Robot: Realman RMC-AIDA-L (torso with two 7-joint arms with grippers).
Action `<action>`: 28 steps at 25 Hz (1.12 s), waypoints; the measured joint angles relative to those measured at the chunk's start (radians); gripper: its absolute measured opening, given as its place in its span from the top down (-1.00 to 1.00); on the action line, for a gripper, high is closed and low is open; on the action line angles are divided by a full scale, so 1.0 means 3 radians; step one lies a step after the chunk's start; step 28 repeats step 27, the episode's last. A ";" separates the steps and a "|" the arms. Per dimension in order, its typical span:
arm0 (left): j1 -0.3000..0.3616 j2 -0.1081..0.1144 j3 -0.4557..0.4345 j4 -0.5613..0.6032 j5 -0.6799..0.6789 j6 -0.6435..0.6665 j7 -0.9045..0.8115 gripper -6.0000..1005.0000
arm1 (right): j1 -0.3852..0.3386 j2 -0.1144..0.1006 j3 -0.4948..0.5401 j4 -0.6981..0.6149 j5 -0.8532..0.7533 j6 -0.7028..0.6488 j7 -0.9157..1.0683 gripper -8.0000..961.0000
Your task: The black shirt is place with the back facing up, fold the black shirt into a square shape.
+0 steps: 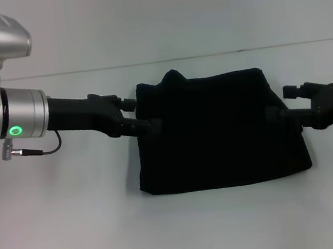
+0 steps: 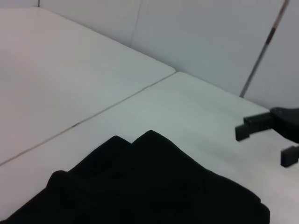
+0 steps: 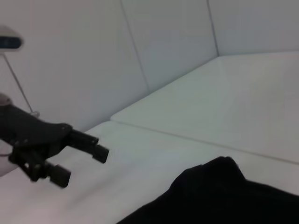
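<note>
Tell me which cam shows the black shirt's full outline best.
Head view: the whole folded black shirt lies flat on the white table, with the left gripper and right gripper at its sides. Both wrist views catch only one bunched edge.

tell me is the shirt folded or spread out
Folded: the shirt lies as a compact, roughly rectangular block, no sleeves sticking out.

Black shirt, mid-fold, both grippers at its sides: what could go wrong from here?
1. The black shirt is already a rough rectangle, but its far edge bulges into a peak; it may end up uneven, not square.
2. The left gripper and right gripper hover above the side edges with jaws open in the wrist views; coming down could snag and undo the layers.
</note>
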 joint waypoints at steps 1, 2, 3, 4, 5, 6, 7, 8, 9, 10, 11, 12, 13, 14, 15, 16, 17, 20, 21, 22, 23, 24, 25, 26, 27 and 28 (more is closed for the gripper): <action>0.0000 -0.0010 0.0001 0.0005 -0.0001 0.0001 -0.0034 -0.91 | -0.0013 -0.0011 0.0007 0.0000 -0.0002 -0.0019 0.0006 -0.96; 0.0002 -0.0024 0.0004 0.0016 -0.0003 0.0008 -0.0044 -0.91 | -0.0024 -0.0017 0.0012 -0.0001 -0.0003 -0.0025 0.0009 -0.96; 0.0004 -0.0034 0.0006 0.0021 -0.0006 0.0015 -0.0045 -0.91 | -0.0033 -0.0019 0.0019 -0.0002 -0.0003 -0.0020 0.0012 -0.96; 0.0011 -0.0052 0.0009 0.0031 -0.0015 0.0022 -0.0032 -0.91 | -0.0041 -0.0021 0.0031 -0.0002 -0.0003 -0.0008 0.0012 -0.96; 0.0022 -0.0085 0.0011 0.0034 -0.0049 0.0032 0.0037 -0.91 | -0.0044 -0.0022 0.0041 0.0002 -0.0003 0.0003 0.0012 -0.96; 0.0022 -0.0085 0.0011 0.0034 -0.0049 0.0032 0.0037 -0.91 | -0.0043 -0.0024 0.0050 0.0013 -0.0004 0.0018 0.0009 -0.96; 0.0028 -0.0109 0.0013 0.0034 -0.0077 0.0038 0.0094 -0.91 | -0.0037 -0.0027 0.0055 0.0022 -0.0003 0.0035 0.0007 -0.96; 0.0031 -0.0131 0.0016 0.0035 -0.0103 0.0044 0.0142 -0.91 | -0.0029 -0.0029 0.0056 0.0030 -0.0003 0.0058 0.0005 -0.96; 0.0032 -0.0143 0.0020 0.0035 -0.0116 0.0047 0.0169 -0.91 | -0.0023 -0.0030 0.0051 0.0034 -0.0003 0.0075 0.0006 -0.96; 0.0032 -0.0143 0.0020 0.0035 -0.0116 0.0047 0.0169 -0.91 | -0.0017 -0.0031 0.0045 0.0036 -0.0003 0.0095 0.0006 -0.96; 0.0033 -0.0163 0.0028 0.0035 -0.0133 0.0049 0.0193 -0.91 | -0.0011 -0.0031 0.0037 0.0039 -0.0003 0.0105 0.0006 -0.96; 0.0031 -0.0201 0.0033 0.0035 -0.0152 0.0026 0.0202 -0.91 | -0.0004 -0.0029 0.0034 0.0040 -0.0007 0.0109 0.0003 -0.96; 0.0029 -0.0209 0.0031 0.0033 -0.0155 0.0018 0.0203 -0.91 | 0.0001 -0.0027 0.0031 0.0041 -0.0012 0.0109 -0.0001 -0.96; 0.0021 -0.0216 0.0027 0.0029 -0.0157 0.0006 0.0203 -0.91 | 0.0006 -0.0024 0.0028 0.0043 -0.0021 0.0106 -0.0008 -0.96; 0.0015 -0.0219 0.0028 0.0024 -0.0158 -0.0001 0.0199 -0.91 | 0.0009 -0.0024 0.0024 0.0045 -0.0036 0.0102 -0.0013 -0.96; 0.0011 -0.0220 0.0030 0.0020 -0.0158 -0.0005 0.0193 -0.91 | 0.0012 -0.0024 0.0022 0.0046 -0.0054 0.0096 -0.0017 -0.96; 0.0006 -0.0220 0.0037 0.0017 -0.0158 -0.0002 0.0180 -0.91 | 0.0015 -0.0026 0.0017 0.0047 -0.0076 0.0095 -0.0021 -0.96; 0.0005 -0.0209 0.0041 0.0016 -0.0159 0.0022 0.0163 -0.91 | 0.0021 -0.0030 0.0007 0.0051 -0.0108 0.0115 -0.0025 -0.96; 0.0012 -0.0205 0.0041 0.0016 -0.0159 0.0026 0.0161 -0.91 | 0.0021 -0.0031 0.0009 0.0054 -0.0109 0.0136 -0.0022 -0.96; 0.0018 -0.0205 0.0041 0.0017 -0.0158 0.0028 0.0160 -0.91 | 0.0022 -0.0032 0.0013 0.0056 -0.0110 0.0155 -0.0015 -0.96; 0.0024 -0.0205 0.0042 0.0020 -0.0156 0.0027 0.0160 -0.91 | 0.0023 -0.0031 0.0018 0.0059 -0.0111 0.0173 -0.0009 -0.96; 0.0028 -0.0206 0.0042 0.0023 -0.0151 0.0023 0.0159 -0.91 | 0.0025 -0.0031 0.0022 0.0060 -0.0112 0.0194 -0.0002 -0.96; 0.0032 -0.0211 0.0043 0.0024 -0.0140 0.0017 0.0160 -0.91 | 0.0027 -0.0030 0.0023 0.0061 -0.0113 0.0203 0.0000 -0.96; 0.0033 -0.0214 0.0043 0.0025 -0.0133 0.0012 0.0161 -0.91 | 0.0030 -0.0028 0.0024 0.0062 -0.0113 0.0215 0.0001 -0.96; 0.0035 -0.0217 0.0044 0.0024 -0.0128 0.0004 0.0164 -0.91 | 0.0036 -0.0025 0.0024 0.0062 -0.0114 0.0219 0.0001 -0.96; 0.0035 -0.0217 0.0044 0.0024 -0.0128 0.0004 0.0164 -0.91 | 0.0036 -0.0025 0.0024 0.0062 -0.0114 0.0219 0.0001 -0.96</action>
